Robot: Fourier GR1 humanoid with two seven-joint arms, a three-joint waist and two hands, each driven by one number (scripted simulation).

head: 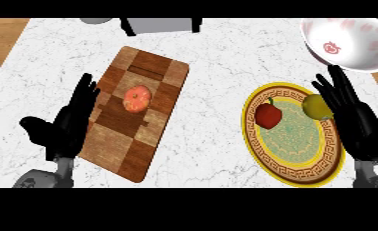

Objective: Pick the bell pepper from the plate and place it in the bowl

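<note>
**Right hand beside plate, pepper to its left, bowl beyond**

The right hand (353,112) sits at the right edge of the head view, fingers straight and spread, holding nothing. It lies over the right rim of the plate (295,177), with its fingers pointing away from the robot toward the bowl.

The left hand (68,120) rests open at the view's left, over the near-left edge of the wooden cutting board (159,72). It is well apart from the plate, so the right hand is clearly the nearer one for this pick.

The bell pepper (269,115) is red and stands on the left part of the plate, stem toward the far side. It lies to the left of the right hand. A yellow fruit (315,106) sits on the plate between them, just beside the hand's fingers. Judgement: a reach to the pepper must go leftward across or around that fruit.

A round orange fruit (137,99) lies on the board, not part of the task.

Farthest off, the white bowl (347,42) stands at the far right corner, beyond the plate and almost straight ahead of the right hand's fingertips.
</note>
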